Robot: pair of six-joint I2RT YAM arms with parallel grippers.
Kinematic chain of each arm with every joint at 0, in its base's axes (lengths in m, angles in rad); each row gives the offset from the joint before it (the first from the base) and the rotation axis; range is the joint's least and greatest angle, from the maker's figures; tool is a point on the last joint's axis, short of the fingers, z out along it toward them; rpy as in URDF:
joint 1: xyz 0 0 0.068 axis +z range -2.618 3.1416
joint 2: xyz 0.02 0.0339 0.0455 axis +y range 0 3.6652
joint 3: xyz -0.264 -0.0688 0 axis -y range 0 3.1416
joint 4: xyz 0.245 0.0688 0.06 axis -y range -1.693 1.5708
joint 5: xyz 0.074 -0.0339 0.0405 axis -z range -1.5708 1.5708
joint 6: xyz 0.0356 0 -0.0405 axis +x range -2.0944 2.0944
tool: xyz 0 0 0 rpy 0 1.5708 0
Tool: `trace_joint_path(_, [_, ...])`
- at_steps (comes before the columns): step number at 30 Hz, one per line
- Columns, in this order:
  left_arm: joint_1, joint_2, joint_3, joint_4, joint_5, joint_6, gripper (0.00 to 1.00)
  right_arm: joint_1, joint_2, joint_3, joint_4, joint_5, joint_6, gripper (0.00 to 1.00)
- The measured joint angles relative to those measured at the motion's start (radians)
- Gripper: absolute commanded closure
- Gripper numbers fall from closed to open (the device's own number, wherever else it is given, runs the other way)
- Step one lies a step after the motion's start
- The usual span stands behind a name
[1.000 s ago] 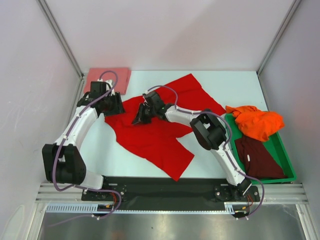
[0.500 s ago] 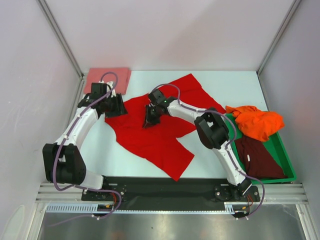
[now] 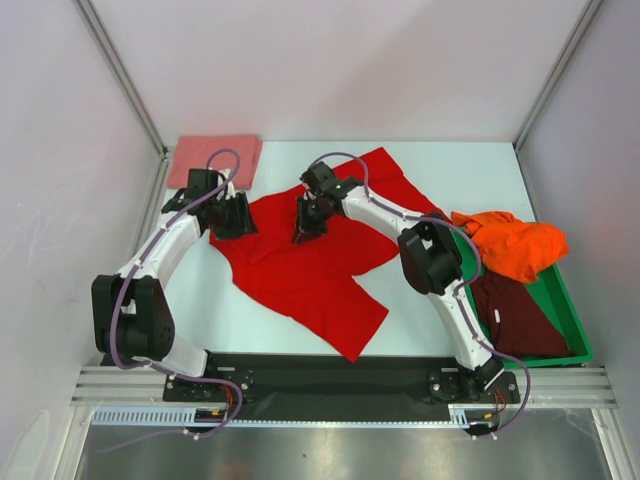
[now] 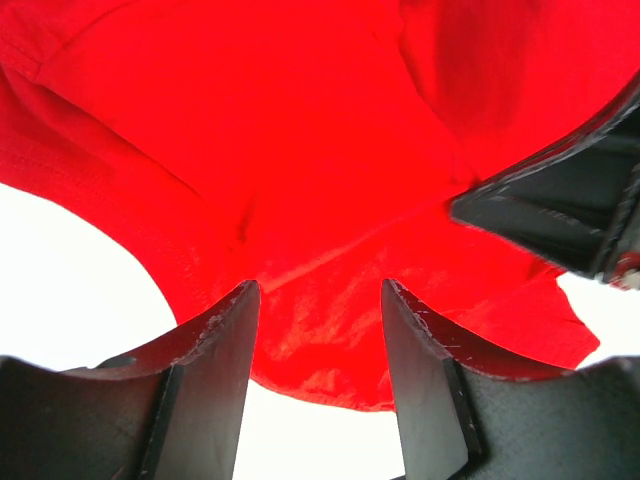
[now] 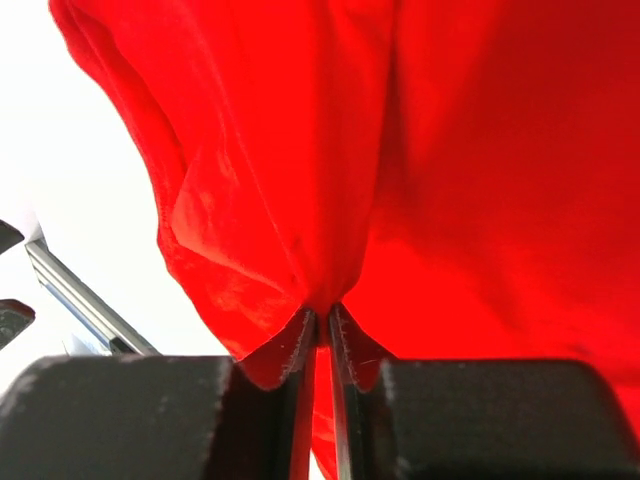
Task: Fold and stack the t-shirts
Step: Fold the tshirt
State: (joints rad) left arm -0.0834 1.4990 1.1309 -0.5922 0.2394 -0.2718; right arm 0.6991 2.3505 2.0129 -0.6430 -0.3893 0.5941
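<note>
The bright red t-shirt [image 3: 310,265] lies spread and rumpled in the middle of the table. My right gripper [image 3: 306,226] is shut on a pinched fold of it near its upper middle, and the cloth hangs bunched from the jaws in the right wrist view [image 5: 322,318]. My left gripper [image 3: 234,216] is open at the shirt's left edge, and the red cloth lies below its fingers [image 4: 215,370]. The salmon-pink t-shirt [image 3: 214,158] lies folded at the back left. The orange t-shirt [image 3: 512,246] and the dark maroon t-shirt [image 3: 512,312] lie in the bin.
The green plastic bin [image 3: 562,305] stands at the right edge of the table. The right gripper's body [image 4: 560,210] shows close by in the left wrist view. Grey walls and metal frame posts enclose the table on three sides.
My right gripper has moved right and toward the back, drawing the pinched red cloth with it. My left gripper has shifted slightly right over the shirt's left edge.
</note>
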Motion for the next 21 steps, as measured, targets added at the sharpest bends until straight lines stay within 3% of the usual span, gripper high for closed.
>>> trace_joint_path(8, [0.000,-0.009,-0.058,0.011,0.011,-0.034,0.42,-0.024,0.000,0.054,-0.101,-0.001,-0.076,0.61])
trace_joint_path(15, [0.000,-0.114,-0.210,0.034,0.049,-0.103,0.39,-0.018,-0.032,-0.010,-0.139,-0.011,-0.145,0.57])
trace_joint_path(21, [0.000,-0.251,-0.425,0.166,0.053,-0.220,0.27,-0.035,-0.134,-0.163,-0.092,-0.010,-0.169,0.57])
